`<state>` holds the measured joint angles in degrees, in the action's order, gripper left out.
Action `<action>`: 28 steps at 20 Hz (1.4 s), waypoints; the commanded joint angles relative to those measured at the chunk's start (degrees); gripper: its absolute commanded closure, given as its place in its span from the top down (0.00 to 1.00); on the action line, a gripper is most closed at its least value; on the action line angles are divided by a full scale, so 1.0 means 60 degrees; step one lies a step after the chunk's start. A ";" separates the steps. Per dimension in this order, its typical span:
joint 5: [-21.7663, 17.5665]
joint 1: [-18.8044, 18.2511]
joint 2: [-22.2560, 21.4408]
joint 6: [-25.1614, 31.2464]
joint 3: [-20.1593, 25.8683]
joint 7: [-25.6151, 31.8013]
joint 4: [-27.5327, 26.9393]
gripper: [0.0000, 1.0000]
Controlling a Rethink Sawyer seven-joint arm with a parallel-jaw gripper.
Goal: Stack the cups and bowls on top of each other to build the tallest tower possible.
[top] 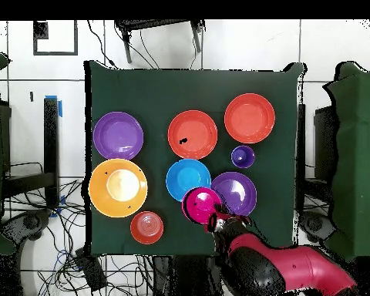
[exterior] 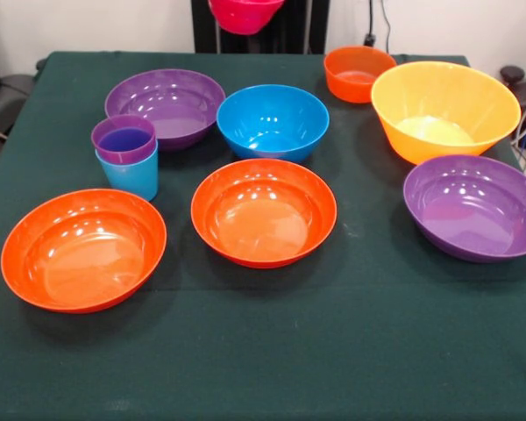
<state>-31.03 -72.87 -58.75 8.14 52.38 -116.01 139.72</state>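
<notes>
One bowl is off the table: the small pink bowl (exterior: 245,14) hangs high at the far edge, carried by the gripper (top: 216,221), which is clamped on its rim nearest the robot's base, though the fingers themselves are hard to make out. Seen from above, it hovers between the blue bowl (top: 188,179) and a wide purple bowl (top: 235,193), overlapping both.

Out from there, the only stacking done so far is the tower (exterior: 126,156): the purple cup (exterior: 124,138) nested in the light blue cup (exterior: 130,174), standing just in front of that purple bowl. Everything else lies loose on the green table (exterior: 333,351). That means two orange-red bowls (exterior: 84,249) (exterior: 264,211) toward the front, a second purple bowl (exterior: 475,207), the large yellow-orange bowl (exterior: 445,109) and the small orange bowl (exterior: 358,73) behind it.

By my judgement the task is barely begun: two pieces joined, one in the air, seven bowls untouched. The pink bowl looks like the next piece for the cups.
</notes>
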 commanded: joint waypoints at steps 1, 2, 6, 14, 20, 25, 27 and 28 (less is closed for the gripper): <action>0.0134 -0.0327 0.0584 0.2001 0.2643 0.2524 0.0051 0.00; 0.0004 -0.0301 0.0727 0.2122 0.2659 0.2504 -0.0058 0.00; -0.0454 -0.0144 0.1439 0.2752 0.2654 0.2648 -0.0771 0.00; -0.1011 0.0223 0.2975 0.4534 0.2300 0.4096 -0.3383 0.00; -0.1008 0.0623 0.3940 0.5664 0.2099 0.5006 -0.5330 0.00; -0.0947 0.1043 0.4557 0.6241 0.1956 0.5676 -0.6552 0.00; -0.0882 0.1107 0.4709 0.6476 0.1960 0.5978 -0.6812 0.00; -0.0841 0.1139 0.4771 0.6638 0.1958 0.6152 -0.6941 0.00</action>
<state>-33.68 -70.14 -36.31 38.97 64.39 -101.21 108.79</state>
